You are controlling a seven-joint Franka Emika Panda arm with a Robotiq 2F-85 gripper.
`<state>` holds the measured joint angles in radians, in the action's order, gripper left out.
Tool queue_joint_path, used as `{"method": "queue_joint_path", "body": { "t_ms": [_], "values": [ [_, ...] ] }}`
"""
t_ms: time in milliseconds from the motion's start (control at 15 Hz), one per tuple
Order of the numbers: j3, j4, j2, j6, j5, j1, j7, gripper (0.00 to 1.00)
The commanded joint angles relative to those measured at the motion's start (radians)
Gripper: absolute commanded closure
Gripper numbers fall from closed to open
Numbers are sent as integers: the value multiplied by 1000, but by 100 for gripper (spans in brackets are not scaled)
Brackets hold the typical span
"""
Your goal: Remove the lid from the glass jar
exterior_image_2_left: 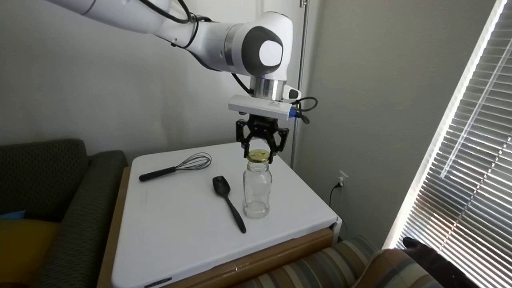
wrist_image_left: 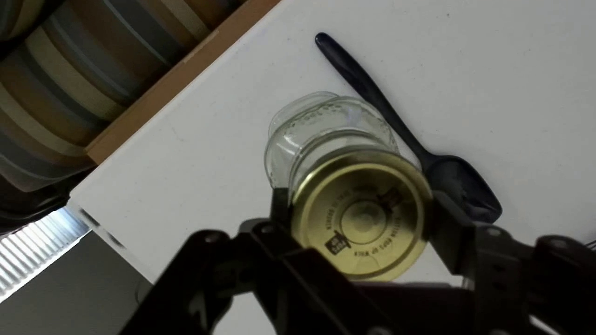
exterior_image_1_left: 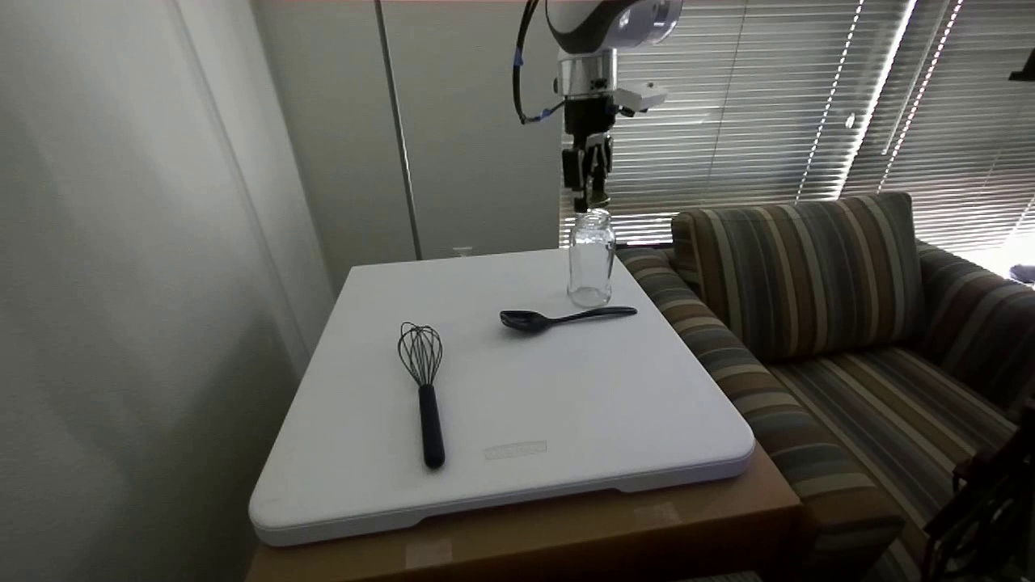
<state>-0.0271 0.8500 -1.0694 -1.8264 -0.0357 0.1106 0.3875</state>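
1. So, the Robotiq gripper [exterior_image_2_left: 259, 157] looks clamped on the gold metal jar lid [wrist_image_left: 363, 223], fingers [wrist_image_left: 451, 232] pressed to opposite sides of its rim.
2. Lid's right above the clear glass jar [exterior_image_1_left: 591, 263], which is upright on the white tabletop [exterior_image_1_left: 566, 388]. In an exterior view there seems to be a thin gap under it, so probably loose, but I wouldn't swear to it.
3. Main worry imo: if the rim is actually catching on the glass neck, moving sideways could tip the jar, and it's near the edge by the striped armrest [exterior_image_1_left: 750, 386].
4. They've only got a narrow metal edge to squeeze. Ease off, or knock the jar, and it could tilt and drop.
5. Black cooking spoon [wrist_image_left: 430, 163] is just beside the jar. Setting down there might leave the lid crooked on the handle. I'd avoid the black whisk [exterior_image_1_left: 429, 408] too.
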Motion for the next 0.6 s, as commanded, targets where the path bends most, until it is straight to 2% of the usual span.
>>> {"method": "queue_joint_path", "body": {
  "t_ms": [0,267,533],
  "values": [
    [25,41,63,1,-58,-43,-15,53],
    [3,49,85,11,-86,-92,31,53],
    [-58,67,70,24,-62,-150,157,53]
  ]
}}
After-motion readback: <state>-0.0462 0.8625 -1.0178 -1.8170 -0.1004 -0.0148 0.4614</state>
